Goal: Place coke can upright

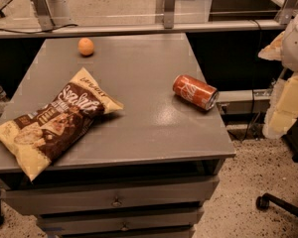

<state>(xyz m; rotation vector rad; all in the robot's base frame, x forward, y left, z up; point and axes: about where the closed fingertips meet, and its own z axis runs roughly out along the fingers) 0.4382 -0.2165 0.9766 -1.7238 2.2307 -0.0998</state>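
The coke can (195, 91) is red-orange with white script and lies on its side on the grey table (149, 133), near the table's right edge. Its silver end points to the front right. My gripper (284, 105) shows as pale cream parts at the right edge of the view. It hangs beyond the table's right side, to the right of the can and apart from it. Nothing is seen in it.
A large brown and yellow chip bag (54, 123) lies at the front left, overhanging the edge. A round orange fruit (86, 46) sits at the back left. A rail (139, 29) runs behind the table. Drawers (116, 200) are below. A chair wheel (262, 201) stands on the floor at right.
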